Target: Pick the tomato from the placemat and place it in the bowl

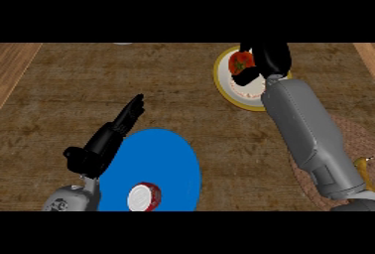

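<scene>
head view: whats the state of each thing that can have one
tomato, gripped by the right hand over the bowl
right hand, shut on the tomato
left hand, open, holding nothing
bowl, upright on the counter
red-rimmed cup, upright on the blue plate

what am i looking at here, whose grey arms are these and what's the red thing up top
One picture, taken from the robot's head, looking steeply down at a wooden counter. The grey arms are the robot's own, each ending in a black hand. The right hand has its fingers curled round a red tomato, over a yellow-rimmed bowl. The left hand rests open at lower left, at the edge of a blue disc that carries a small red-rimmed round object. A brownish placemat shows partly under the right forearm.
</scene>
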You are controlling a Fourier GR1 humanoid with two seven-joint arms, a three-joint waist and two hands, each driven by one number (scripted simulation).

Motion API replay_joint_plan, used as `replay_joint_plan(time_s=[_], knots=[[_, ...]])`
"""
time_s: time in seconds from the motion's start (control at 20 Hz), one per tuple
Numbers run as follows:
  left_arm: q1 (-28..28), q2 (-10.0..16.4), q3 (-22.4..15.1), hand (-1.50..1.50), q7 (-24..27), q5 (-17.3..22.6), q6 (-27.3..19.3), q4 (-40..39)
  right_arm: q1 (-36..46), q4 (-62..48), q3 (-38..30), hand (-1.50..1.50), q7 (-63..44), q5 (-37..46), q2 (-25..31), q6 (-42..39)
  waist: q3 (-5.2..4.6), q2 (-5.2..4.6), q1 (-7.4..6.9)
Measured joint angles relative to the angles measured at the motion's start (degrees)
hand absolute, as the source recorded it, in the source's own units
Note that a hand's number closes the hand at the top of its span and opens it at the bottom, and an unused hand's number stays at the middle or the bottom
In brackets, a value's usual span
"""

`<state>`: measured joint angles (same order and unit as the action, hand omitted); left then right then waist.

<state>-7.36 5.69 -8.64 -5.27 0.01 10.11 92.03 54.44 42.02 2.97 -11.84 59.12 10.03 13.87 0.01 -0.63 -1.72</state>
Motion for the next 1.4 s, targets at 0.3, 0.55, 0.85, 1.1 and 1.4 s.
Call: replay_joint_plan(time_s=[0.3,0.55,0.85,1.1,1.4], knots=[[-1.0,-0.6,-0.5,0.0,-0.3,-0.4,0.0,0.0,3.7,-11.8,-6.0,-1.5,6.6,-6.6,1.8,-7.2,0.06,-0.41,-0.83],[-0.3,-1.1,-0.9,0.0,0.1,-0.8,-0.1,0.2,6.8,-17.4,-10.1,-1.5,14.8,-10.2,2.9,-6.1,0.07,-0.34,-0.81],[-1.2,-1.3,-0.4,0.0,1.7,-1.5,-0.1,-2.0,8.5,-19.9,-16.9,-1.5,19.2,-15.7,4.4,-0.5,0.07,-0.4,-0.65],[-1.4,-1.3,-0.2,0.0,1.8,-1.7,-0.2,-2.3,9.2,-21.1,-23.6,-1.5,20.5,-21.6,7.5,1.2,0.08,-0.33,-0.46],[-0.1,-1.7,-0.7,0.0,1.7,-2.0,-0.3,-1.2,6.7,-23.4,-30.4,-1.5,24.5,-28.0,14.6,-2.0,0.09,-0.22,-0.14]])
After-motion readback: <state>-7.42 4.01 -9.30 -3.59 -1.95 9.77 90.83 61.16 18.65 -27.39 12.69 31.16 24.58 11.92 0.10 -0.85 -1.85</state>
